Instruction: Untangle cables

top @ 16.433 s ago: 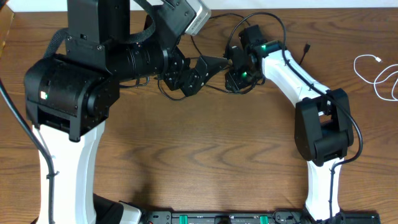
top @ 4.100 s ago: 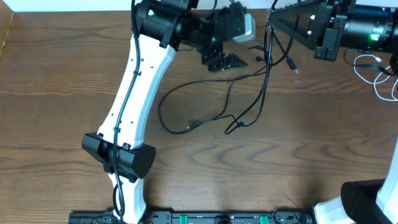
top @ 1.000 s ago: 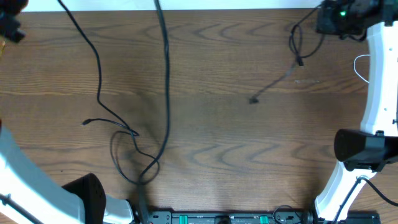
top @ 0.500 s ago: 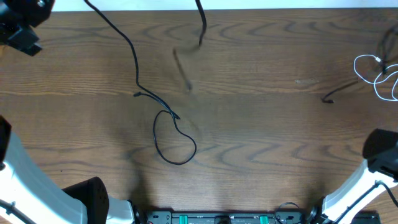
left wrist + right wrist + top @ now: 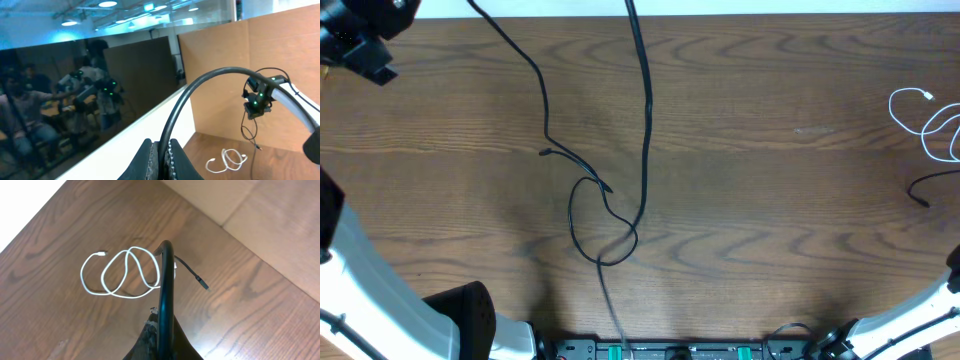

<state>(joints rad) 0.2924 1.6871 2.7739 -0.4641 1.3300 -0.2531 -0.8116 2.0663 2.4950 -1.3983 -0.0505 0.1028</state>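
In the left wrist view my left gripper (image 5: 164, 146) is shut on a black cable (image 5: 200, 90) that arcs up and right out of the jaws. My right gripper (image 5: 161, 319) is shut on another black cable (image 5: 165, 280), whose plug end (image 5: 199, 281) lies on the wood. From overhead, one black cable (image 5: 533, 80) runs from the top edge down to a plug and a loop (image 5: 600, 225). A second black strand (image 5: 642, 110) drops down the middle across that loop. The white cable (image 5: 930, 120) lies coiled at the far right, apart from the black ones.
The left arm's black head (image 5: 365, 45) sits at the top left corner, its white link (image 5: 360, 290) along the left edge. The right arm (image 5: 265, 92) is raised in the left wrist view. A black cable end (image 5: 918, 195) rests near the right edge.
The black strand at top centre now reaches down the middle and crosses the loop. The plug end at the right has slid further right and nearer the front.
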